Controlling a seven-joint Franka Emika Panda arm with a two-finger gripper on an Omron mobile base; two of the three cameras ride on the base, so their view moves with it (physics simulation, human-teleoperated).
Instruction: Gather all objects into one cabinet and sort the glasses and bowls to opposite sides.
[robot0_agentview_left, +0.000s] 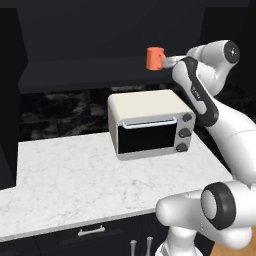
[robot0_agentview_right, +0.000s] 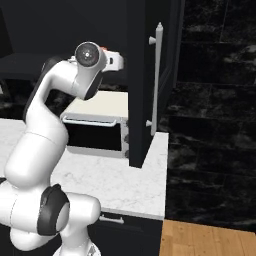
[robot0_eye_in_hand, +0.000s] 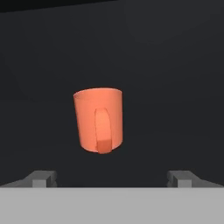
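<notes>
White marble-patterned counter (robot0_agentview_left: 75, 175), matte with grey veining, runs under a black wall cabinet (robot0_agentview_left: 100, 30) and in front of a glossy black veined backsplash (robot0_agentview_left: 60, 110). Low black drawers below the counter edge, one with a short silver handle (robot0_agentview_left: 91, 231).

Toaster oven (robot0_agentview_left: 150, 122): boxy, cream top, silver front frame, dark glass door with a silver bar grip, three dark round knobs stacked down its right side. Stands on the counter towards the back.

Cabinet shelf (robot0_agentview_left: 90, 75): flat dark board above the toaster oven, under a dark recess.

Orange mug (robot0_agentview_left: 154, 58): plain, smooth, cylindrical, slightly tapered, with a loop handle. Upright on the shelf, towards its right end, above the toaster oven. In the hand view (robot0_eye_in_hand: 99, 120) the handle faces the camera against the plain dark cabinet interior; inside of the mug is not visible.

Cabinet door (robot0_agentview_right: 145, 85): tall, black, standing open edge-on in the right base view, with a long silver bar handle (robot0_agentview_right: 156, 80).

Claw (robot0_eye_in_hand: 112, 178): two grey finger tips spread wide apart, gripping nothing; the mug sits between and beyond them, untouched. White arm reaches up to shelf level just right of the mug.

Wooden floor (robot0_agentview_right: 205, 240): warm plank strip at lower right.
</notes>
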